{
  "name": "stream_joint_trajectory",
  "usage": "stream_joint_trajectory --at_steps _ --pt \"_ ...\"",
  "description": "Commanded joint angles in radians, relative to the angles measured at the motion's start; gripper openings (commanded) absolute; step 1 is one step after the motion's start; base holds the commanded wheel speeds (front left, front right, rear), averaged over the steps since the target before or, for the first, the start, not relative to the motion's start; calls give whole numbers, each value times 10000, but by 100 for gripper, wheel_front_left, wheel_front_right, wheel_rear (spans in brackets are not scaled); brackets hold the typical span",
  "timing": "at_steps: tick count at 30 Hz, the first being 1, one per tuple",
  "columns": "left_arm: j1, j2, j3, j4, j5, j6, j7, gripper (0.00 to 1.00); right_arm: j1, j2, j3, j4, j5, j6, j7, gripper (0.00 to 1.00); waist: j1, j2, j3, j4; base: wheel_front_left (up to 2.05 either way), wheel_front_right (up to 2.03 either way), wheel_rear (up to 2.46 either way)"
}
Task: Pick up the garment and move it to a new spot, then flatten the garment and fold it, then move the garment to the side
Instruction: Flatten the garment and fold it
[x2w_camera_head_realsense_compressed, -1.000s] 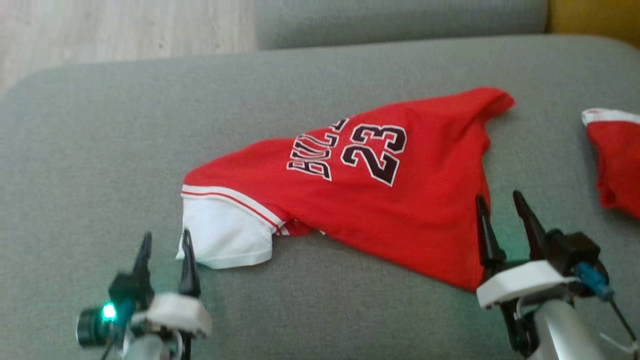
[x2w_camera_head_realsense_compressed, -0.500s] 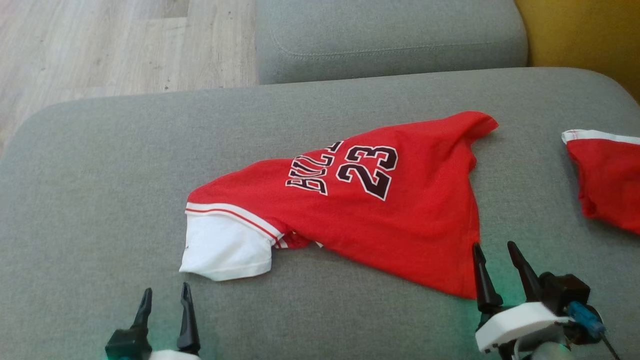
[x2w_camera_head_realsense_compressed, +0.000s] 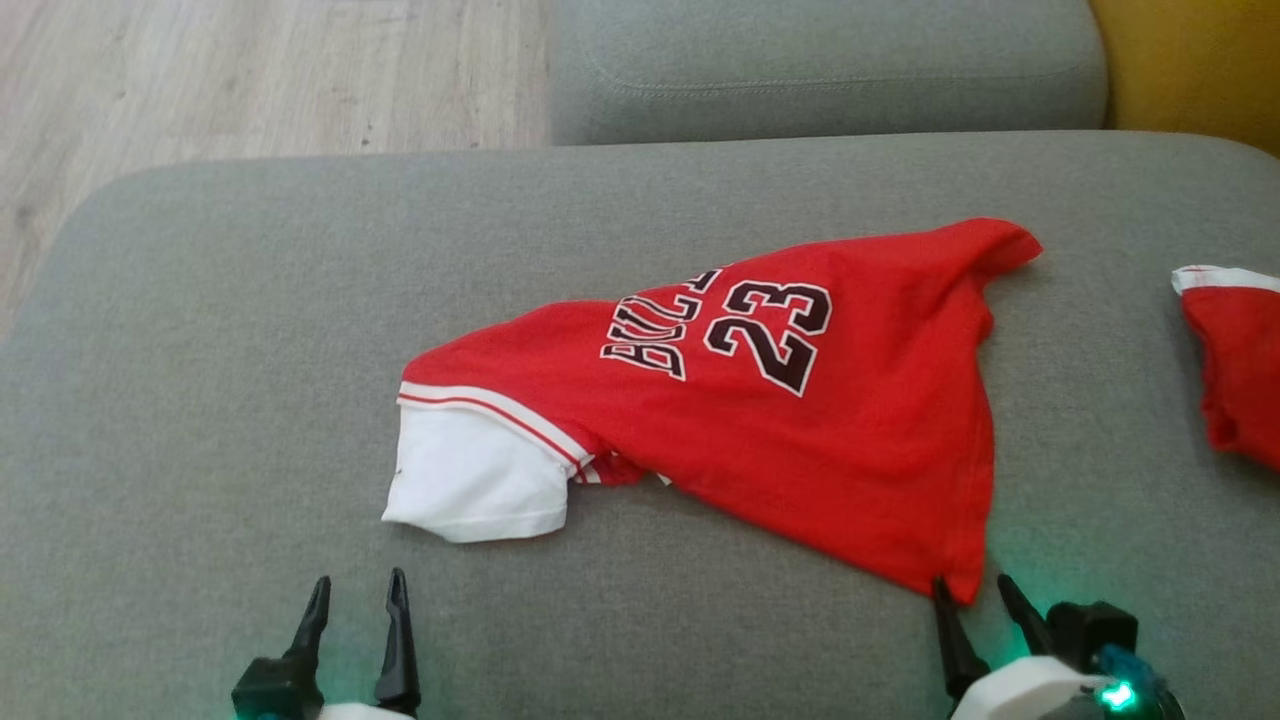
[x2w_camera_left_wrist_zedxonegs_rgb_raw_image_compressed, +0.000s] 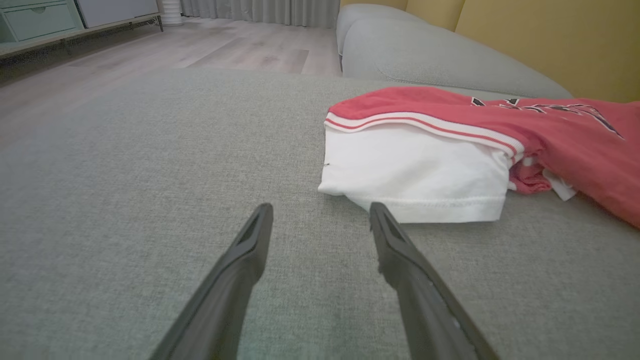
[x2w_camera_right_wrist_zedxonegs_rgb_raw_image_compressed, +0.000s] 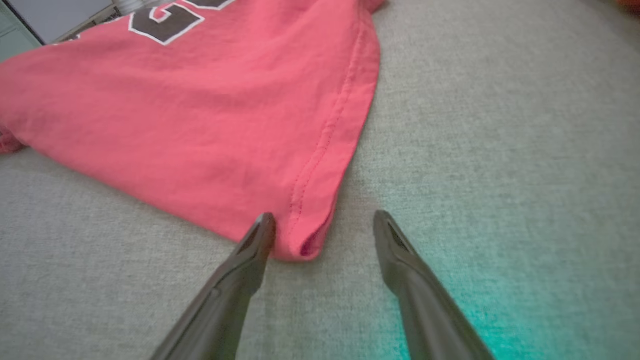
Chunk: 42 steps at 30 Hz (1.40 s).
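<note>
**A:** Which way does the garment lie?

**B:** The red garment (x2w_camera_head_realsense_compressed: 760, 400) is spread on the grey sofa cushion (x2w_camera_head_realsense_compressed: 250, 350), number print facing up. Its long axis slants from the white sleeve (x2w_camera_head_realsense_compressed: 475, 480), just ahead and to the right of the left end effector (x2w_camera_head_realsense_compressed: 360, 577). From there it runs to a red point far ahead of the right end effector (x2w_camera_head_realsense_compressed: 970, 581).

**A:** And the end effectors?

**B:** Both are spread wide and hold nothing. The left one's fingers point at bare cushion, near the sleeve's hem but apart from it. The garment's near hem corner sits at the right one's fingertips, close by its left finger. It may be touching, but the wrist view is too soft to say.

**A:** Arm poses?

**B:** Both reach forward low over the cushion, with the fingers aimed away from the robot. A second red piece (x2w_camera_head_realsense_compressed: 1235, 370) lies well off to the right of the right end effector.
</note>
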<state>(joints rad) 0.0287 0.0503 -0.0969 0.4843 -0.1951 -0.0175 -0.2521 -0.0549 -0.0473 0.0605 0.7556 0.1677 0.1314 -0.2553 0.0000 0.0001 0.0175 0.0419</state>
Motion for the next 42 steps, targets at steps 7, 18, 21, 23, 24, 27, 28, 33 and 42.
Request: stream_joint_trajectory --at_steps 7,18,21,23,24,27,28,33,42 --pt "-445 0 253 -216 -78 59 -97 100 -697 -30 727 1074 653 -7 -65 0 0 -1 144 125 0 0 0" --pt "-497 0 -234 34 -907 -527 -97 100 -711 -201 -1617 306 -422 -7 -65 0 0 -1 69 -210 0 0 0" --pt "-571 0 -389 213 -1044 -720 -97 100 -727 -212 -1771 164 -600 -7 -65 0 0 -1 123 -283 0 0 0" --pt "-702 0 -576 415 -1146 -871 -97 100 -774 -201 -1856 78 -710 -7 -65 0 0 -1 196 -329 0 0 0" --pt "-771 0 -621 539 -1198 -915 -97 100 -804 -191 -1880 39 -750 -7 -65 0 0 -1 239 -346 0 0 0" --pt "-1016 -1 -684 825 -1349 -1022 -97 100 -908 -133 -1818 -70 -804 -7 -65 0 0 -1 375 -394 0 0 0" --pt "-1093 -1 -718 893 -1395 -1053 -97 100 -936 -114 -1776 -90 -799 -7 -65 0 0 -1 415 -400 0 0 0" --pt "-1378 -1 -792 1279 -1595 -1119 -97 100 -1001 -57 -1584 -162 -746 -7 -65 0 0 -1 554 -400 0 0 0" --pt "-1874 146 -2006 1978 -3010 -1129 -97 100 -1101 -36 -1455 -206 -685 -7 -65 0 0 -1 709 -432 0 0 0"
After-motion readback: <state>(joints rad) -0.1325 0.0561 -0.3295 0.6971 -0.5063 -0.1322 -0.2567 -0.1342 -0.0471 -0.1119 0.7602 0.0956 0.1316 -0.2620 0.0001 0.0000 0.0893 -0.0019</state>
